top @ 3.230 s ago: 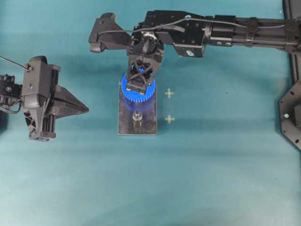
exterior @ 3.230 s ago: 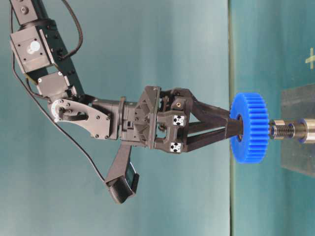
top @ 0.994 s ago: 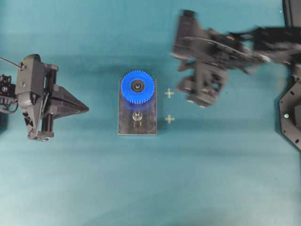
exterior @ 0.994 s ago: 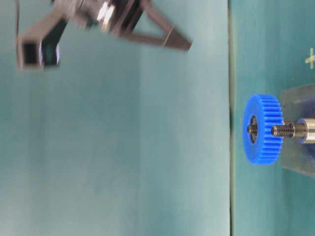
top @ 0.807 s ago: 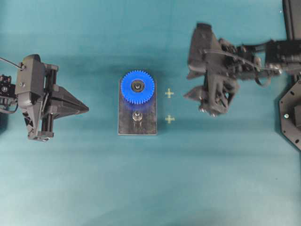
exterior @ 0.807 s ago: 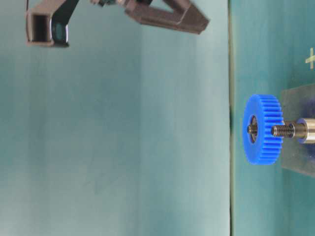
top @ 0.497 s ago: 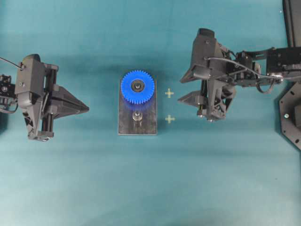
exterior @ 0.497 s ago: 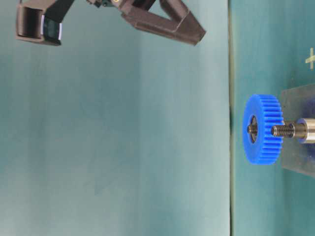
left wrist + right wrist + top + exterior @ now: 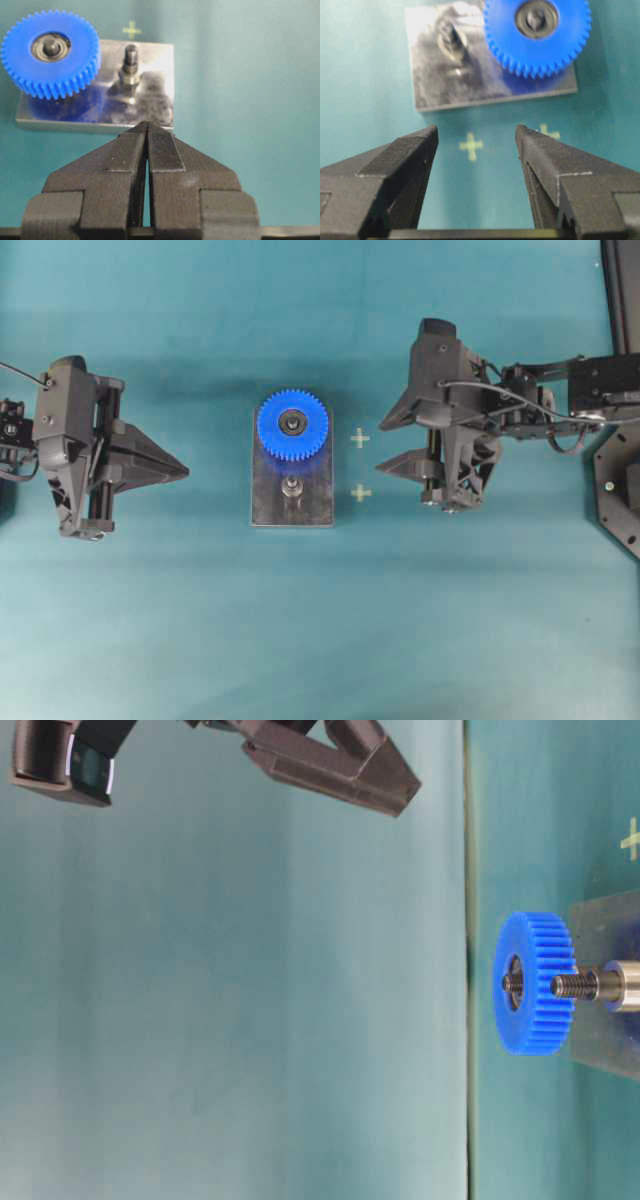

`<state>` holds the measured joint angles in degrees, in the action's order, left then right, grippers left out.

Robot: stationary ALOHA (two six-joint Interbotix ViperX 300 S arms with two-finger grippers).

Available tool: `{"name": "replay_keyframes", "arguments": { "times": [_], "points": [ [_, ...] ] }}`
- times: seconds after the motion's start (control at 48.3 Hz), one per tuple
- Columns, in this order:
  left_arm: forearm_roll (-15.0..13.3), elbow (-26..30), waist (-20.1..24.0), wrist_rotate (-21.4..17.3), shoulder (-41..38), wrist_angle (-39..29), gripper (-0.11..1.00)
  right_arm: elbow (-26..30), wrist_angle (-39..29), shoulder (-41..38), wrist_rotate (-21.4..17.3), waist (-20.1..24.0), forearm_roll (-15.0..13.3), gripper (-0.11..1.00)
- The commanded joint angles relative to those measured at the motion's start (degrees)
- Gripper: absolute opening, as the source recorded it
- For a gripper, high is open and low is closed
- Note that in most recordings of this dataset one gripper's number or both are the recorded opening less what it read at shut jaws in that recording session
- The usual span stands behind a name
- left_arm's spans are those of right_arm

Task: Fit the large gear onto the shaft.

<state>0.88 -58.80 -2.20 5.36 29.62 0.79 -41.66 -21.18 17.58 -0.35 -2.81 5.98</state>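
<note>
Overhead exterior view: my right gripper (image 9: 392, 443) hangs above the teal table (image 9: 300, 640), jaws spread wide with nothing between them, tips pointing toward the grey steel plate (image 9: 270, 502) and well apart from it. My left gripper (image 9: 186, 471) sits on the other side of the plate, jaws pressed together to a single point, empty, also aimed at the plate from a distance. Right wrist view: both my open fingers (image 9: 410, 165) frame bare table and one pale cross mark, another lying just past the right finger; beyond them lies the plate with the large gear (image 9: 538, 35) at its right end. Left wrist view: my closed fingertips (image 9: 148, 145) meet just short of the plate's near edge. The large gear (image 9: 292, 425) is seated on the far shaft (image 9: 50, 46), the peg tip showing through the black-and-silver hub. It lies flat, level with the plate, teeth overhanging the plate edge. The second peg (image 9: 291, 486) stands bare beside it, threaded top exposed, close to the gear's teeth; I cannot tell whether they touch. Table-level view: gear (image 9: 536, 982) sits square on its peg, bare peg (image 9: 585, 985) in front.
</note>
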Motion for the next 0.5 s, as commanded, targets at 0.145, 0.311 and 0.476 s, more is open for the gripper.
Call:
{"name": "replay_keyframes", "arguments": {
  "times": [0.145,0.311,0.476],
  "points": [
    [0.2,-0.1,0.6,-0.2,1.1,0.5,0.0,0.4,1.9,1.1,-0.1,0.4,0.1,0.67],
    [0.2,-0.6,1.2,-0.2,2.2,0.3,0.0,0.2,3.1,1.1,-0.1,1.0,0.1,0.67],
    [0.2,-0.2,3.2,0.0,2.8,-3.3,0.0,-0.4,4.5,1.1,-0.2,1.4,0.1,0.67]
  ]
}}
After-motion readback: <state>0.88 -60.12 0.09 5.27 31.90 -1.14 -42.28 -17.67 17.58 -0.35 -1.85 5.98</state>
